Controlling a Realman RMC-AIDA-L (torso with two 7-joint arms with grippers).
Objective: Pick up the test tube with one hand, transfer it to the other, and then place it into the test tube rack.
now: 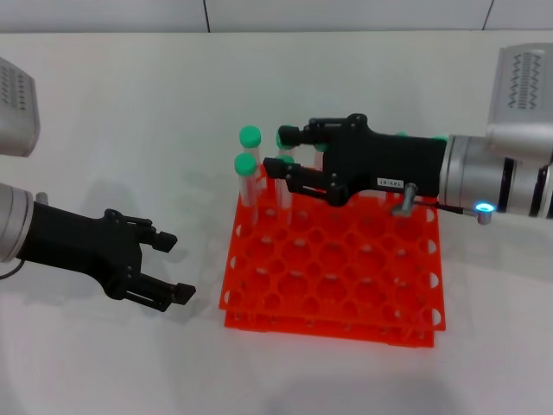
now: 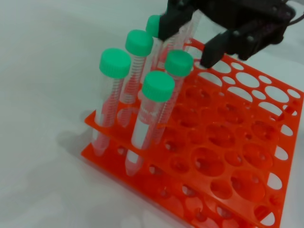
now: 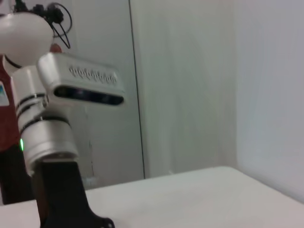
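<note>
head view: your right gripper [image 1: 289,164] reaches over the far left corner of the test tube rack [image 1: 337,264], jaws spread around the test tube [image 1: 283,186] that looks seated in a hole; the left gripper [image 1: 168,268] waits released over the table [image 1: 104,130], beside the rack. left wrist view: five green-capped tubes stand there, so back straight out without brushing their caps. right wrist view: only the left arm shows.
</note>
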